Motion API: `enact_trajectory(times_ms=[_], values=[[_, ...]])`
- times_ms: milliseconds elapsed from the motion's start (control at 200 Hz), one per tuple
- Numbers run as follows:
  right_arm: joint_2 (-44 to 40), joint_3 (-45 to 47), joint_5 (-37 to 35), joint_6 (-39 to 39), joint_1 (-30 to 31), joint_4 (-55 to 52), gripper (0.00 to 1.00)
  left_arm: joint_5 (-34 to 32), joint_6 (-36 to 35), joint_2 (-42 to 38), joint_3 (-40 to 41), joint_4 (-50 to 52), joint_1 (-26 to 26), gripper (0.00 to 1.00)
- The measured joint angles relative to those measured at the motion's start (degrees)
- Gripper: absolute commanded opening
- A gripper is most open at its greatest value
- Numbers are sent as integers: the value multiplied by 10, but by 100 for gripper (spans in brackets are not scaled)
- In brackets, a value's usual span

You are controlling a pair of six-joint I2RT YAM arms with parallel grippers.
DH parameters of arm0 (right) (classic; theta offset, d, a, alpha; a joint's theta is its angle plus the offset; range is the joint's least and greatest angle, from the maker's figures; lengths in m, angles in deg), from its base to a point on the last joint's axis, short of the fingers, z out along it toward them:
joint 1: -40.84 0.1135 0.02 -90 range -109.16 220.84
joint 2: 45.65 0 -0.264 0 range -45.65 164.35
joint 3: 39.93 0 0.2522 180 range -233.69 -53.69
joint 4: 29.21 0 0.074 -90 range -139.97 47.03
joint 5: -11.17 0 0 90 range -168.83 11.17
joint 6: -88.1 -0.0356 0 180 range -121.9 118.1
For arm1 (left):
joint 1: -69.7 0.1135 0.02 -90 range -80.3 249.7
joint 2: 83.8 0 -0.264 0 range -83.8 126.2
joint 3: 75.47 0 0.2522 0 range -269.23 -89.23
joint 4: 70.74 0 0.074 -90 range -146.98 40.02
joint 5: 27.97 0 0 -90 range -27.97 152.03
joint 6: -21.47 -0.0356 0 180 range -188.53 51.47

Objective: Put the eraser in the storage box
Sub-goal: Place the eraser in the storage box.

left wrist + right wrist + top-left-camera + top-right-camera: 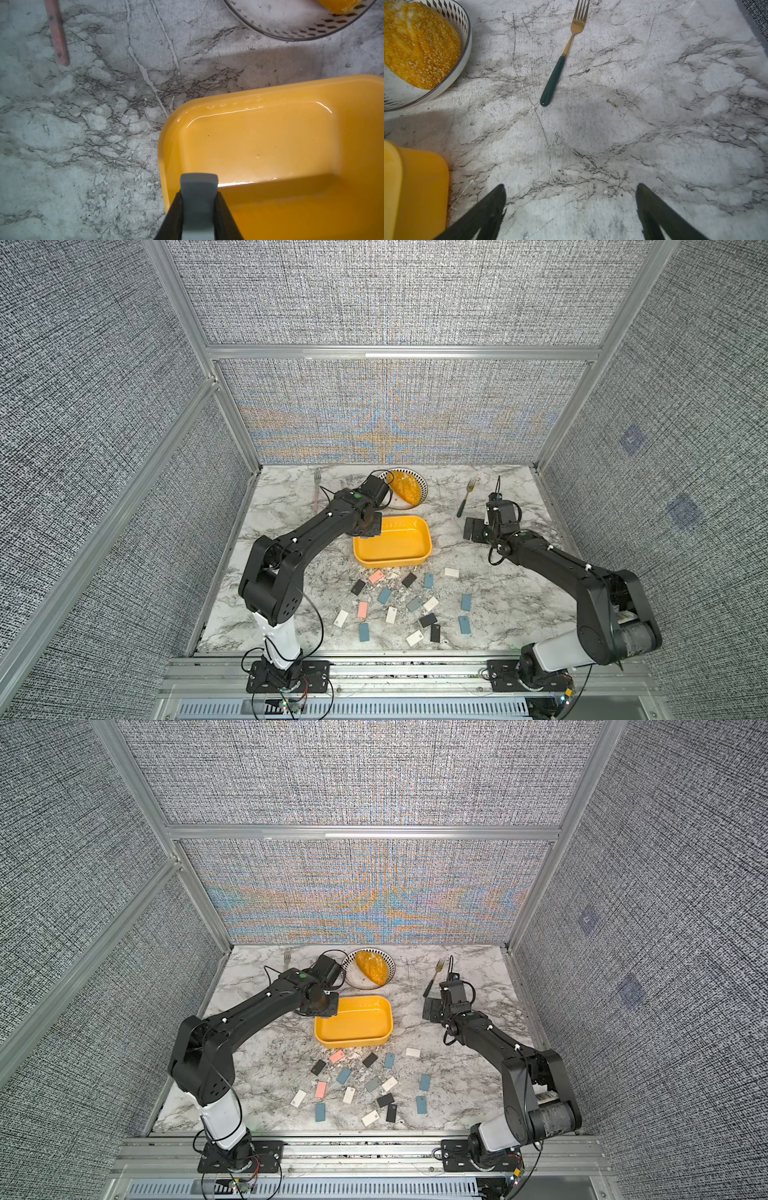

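Left wrist view alone: the left gripper (pixel 198 194) is clamped on a grey eraser (pixel 198 184). The eraser's end sticks out past the black fingers (pixel 176 212). In the top views the wrist hides this grip.
Eraser: it hangs over the yellow storage box (pixel 270 145), just inside the rim at the end nearest the left arm. I cannot tell whether it touches the box.
Top views alone: loose erasers (pixel 363 609) in pink, blue, white, black and grey lie scattered on the marble table (pixel 291 572), in front of the box.
Right wrist view alone: the right gripper (pixel 571 207) has its jaws spread wide, with only marble between them. A green-handled fork (pixel 556 76) lies ahead of it.
Both wrist views: each catches part of the patterned plate (pixel 466 47), with its bread (pixel 419 45) mostly in sight only from the right.
Left arm: it rises from the front rail with the elbow high, and the forearm slopes toward the box with the wrist bent down over it.
Right arm: the elbow is folded high, the forearm reaches forward, and the gripper points down at bare table, well apart from the box.
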Motion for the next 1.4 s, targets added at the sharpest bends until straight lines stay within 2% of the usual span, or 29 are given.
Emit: enact_trajectory(times_ms=[495, 1071, 1401], values=[[9, 1, -2, 0, 0, 0, 98, -9, -3, 130, -66, -13, 1, 22], [12, 2, -3, 2, 0, 0, 98, -14, 0, 170, -60, -33, 6, 23], [12, 2, -3, 4, 0, 0, 98, -14, 5, 169, -51, -46, 6, 37]])
